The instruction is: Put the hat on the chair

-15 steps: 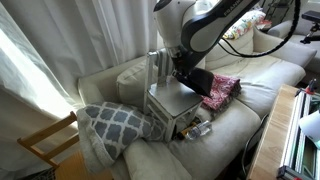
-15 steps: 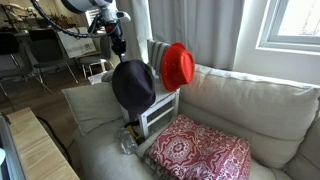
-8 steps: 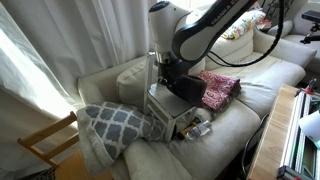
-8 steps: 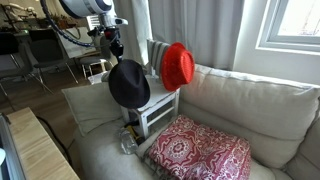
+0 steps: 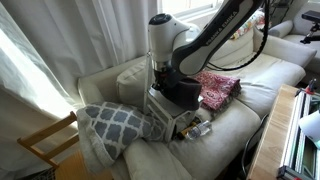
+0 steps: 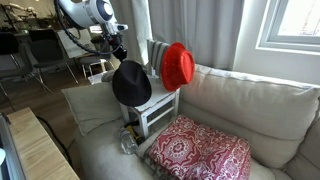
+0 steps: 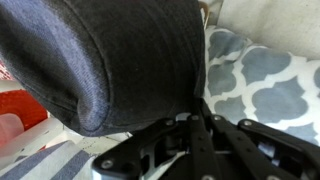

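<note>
The black hat [image 6: 131, 83] hangs tilted from my gripper [image 6: 120, 58], which is shut on its brim. It hovers just above the seat of the small white-grey chair [image 6: 155, 112], which stands on the sofa. In an exterior view the hat [image 5: 182, 90] sits low over the chair [image 5: 170, 105], under my gripper [image 5: 163, 70]. In the wrist view the hat's dark fabric [image 7: 100, 55] fills most of the frame, with my gripper [image 7: 195, 115] closed on its edge.
A red hat-like item [image 6: 178, 66] hangs on the chair's back. A red patterned cushion [image 6: 200, 152] lies on the sofa beside the chair. A grey lattice pillow [image 5: 115, 125] lies on its other side. A light-wood chair [image 5: 45, 145] stands beside the sofa.
My gripper and the hat have moved down and in toward the chair's seat. The hat now hangs lower, over the seat.
</note>
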`<move>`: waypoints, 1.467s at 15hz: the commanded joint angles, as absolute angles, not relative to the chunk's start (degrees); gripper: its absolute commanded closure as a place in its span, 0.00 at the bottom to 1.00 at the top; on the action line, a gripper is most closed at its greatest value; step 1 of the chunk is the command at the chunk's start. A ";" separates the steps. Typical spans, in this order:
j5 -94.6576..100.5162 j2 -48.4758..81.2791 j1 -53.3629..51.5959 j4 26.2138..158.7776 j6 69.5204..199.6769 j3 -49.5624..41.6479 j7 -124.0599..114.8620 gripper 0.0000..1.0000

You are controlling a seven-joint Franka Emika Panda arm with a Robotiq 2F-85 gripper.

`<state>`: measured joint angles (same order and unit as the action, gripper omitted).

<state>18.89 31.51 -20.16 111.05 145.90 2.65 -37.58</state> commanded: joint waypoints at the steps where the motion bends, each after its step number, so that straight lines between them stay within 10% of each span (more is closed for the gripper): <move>1: 20.69 33.55 -22.55 109.96 149.09 -0.32 -35.53 0.99; 6: 19.95 35.10 -23.14 108.86 151.71 -2.04 -34.41 0.99; 8: 17.86 35.30 -22.10 108.39 151.78 -0.97 -33.04 0.71; 17: 5.10 30.33 -17.37 106.76 142.95 3.68 -22.16 0.05; 22: -6.60 21.58 -8.00 106.79 126.05 9.33 -3.58 0.00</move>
